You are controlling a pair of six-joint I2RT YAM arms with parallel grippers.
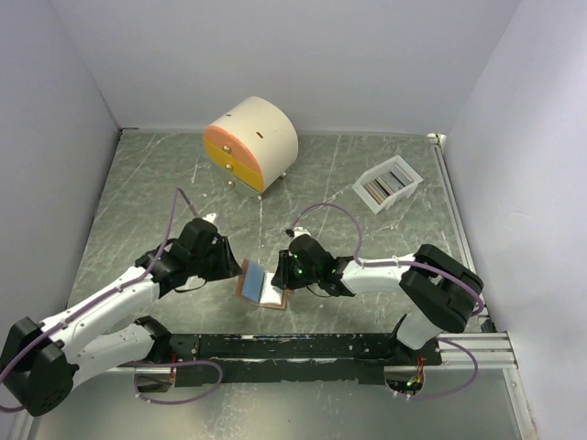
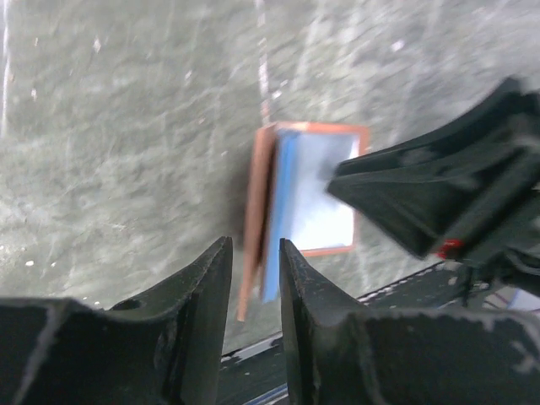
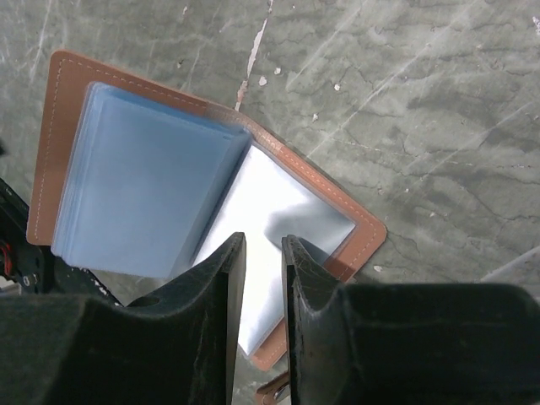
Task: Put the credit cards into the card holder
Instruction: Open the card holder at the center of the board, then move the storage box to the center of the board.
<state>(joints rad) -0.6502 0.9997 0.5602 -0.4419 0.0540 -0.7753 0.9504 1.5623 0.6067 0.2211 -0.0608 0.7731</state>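
- Card holder [image 1: 261,286]: open like a book on the table [image 1: 165,183], near its front edge and between my two grippers. Its fold runs roughly from near to far.
- Left cover [image 2: 253,202]: stands nearly upright, with the stack of blue sleeves [image 3: 143,177] leaning against it. The right half lies flat, a whitish page [image 3: 278,211] facing up.
- Left gripper [image 2: 255,253]: fingers part open beside the raised cover. I judge that they do not hold it yet.
- Right gripper [image 3: 263,245]: directly over the flat whitish page at its right edge, fingers almost together with only a narrow slit between them. I cannot tell whether they nip the page or merely press on it. No card shows in them.
- Credit cards [image 1: 385,183]: stacked on edge in the white tray [image 1: 410,174], well apart from the holder, far and to the right.
- Deciding relation: the cards lie on my right arm's side, beyond its wrist. I judge the right arm to be the one to fetch, while the left would keep the slots exposed.
- Risk, as a judgement: the cover may fall shut as the left gripper does not hold it yet.
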